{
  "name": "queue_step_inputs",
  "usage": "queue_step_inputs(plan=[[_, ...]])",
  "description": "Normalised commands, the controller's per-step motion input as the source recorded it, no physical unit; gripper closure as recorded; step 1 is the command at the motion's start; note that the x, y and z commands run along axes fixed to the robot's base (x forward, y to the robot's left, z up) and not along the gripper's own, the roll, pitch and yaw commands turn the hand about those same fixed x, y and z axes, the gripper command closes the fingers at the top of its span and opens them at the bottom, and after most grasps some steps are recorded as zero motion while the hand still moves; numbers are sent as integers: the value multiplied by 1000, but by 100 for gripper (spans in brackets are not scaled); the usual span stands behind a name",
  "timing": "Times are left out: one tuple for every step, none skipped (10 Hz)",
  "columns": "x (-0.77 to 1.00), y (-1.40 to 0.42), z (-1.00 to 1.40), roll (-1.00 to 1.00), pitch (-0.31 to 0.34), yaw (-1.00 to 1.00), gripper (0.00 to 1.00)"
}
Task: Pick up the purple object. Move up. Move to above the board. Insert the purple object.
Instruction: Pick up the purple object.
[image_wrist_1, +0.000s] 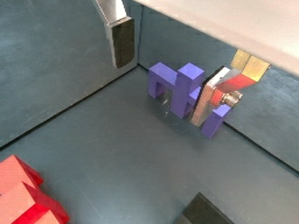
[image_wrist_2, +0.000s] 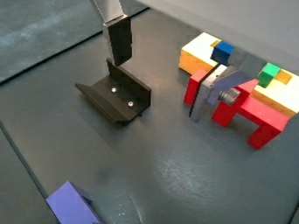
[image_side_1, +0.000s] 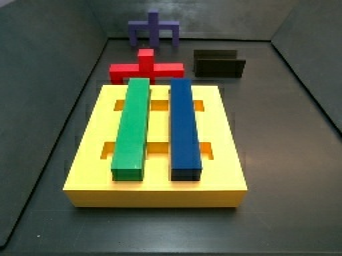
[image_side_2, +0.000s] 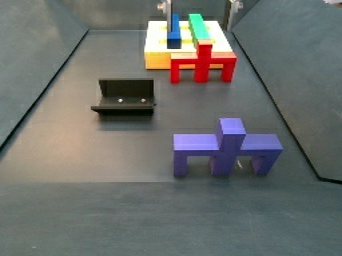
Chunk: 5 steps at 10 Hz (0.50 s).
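Large thick yellow slotted board (image_side_1: 94, 150) nearest camera, bearing long green bar (image_side_1: 131, 126) beside long blue bar (image_side_1: 183, 128). Red cross-shaped block (image_side_1: 146, 68) just behind board. Dark L-shaped fixture (image_side_1: 221, 64) beside it. Purple-blue bridge-shaped object (image_side_1: 155, 29) farthest back. Gripper visible.

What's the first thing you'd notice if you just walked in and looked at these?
The big yellow board grabs the eye, near the camera in a side view, with a green bar and a blue bar lying along it. Just past it sits a red cross block, and the purple object stands alone on the dark floor. The gripper is open, with nothing between its fingers.
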Motion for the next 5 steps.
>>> queue_step_inputs(plan=[[0,0,-66,0,-9,0,0],[0,114,-169,-11,-14,0,0],[-37,420,-231,-23,-6,0,0],[-109,617,-243,-29,-10,0,0],[-149,714,-266,-24,-13,0,0]])
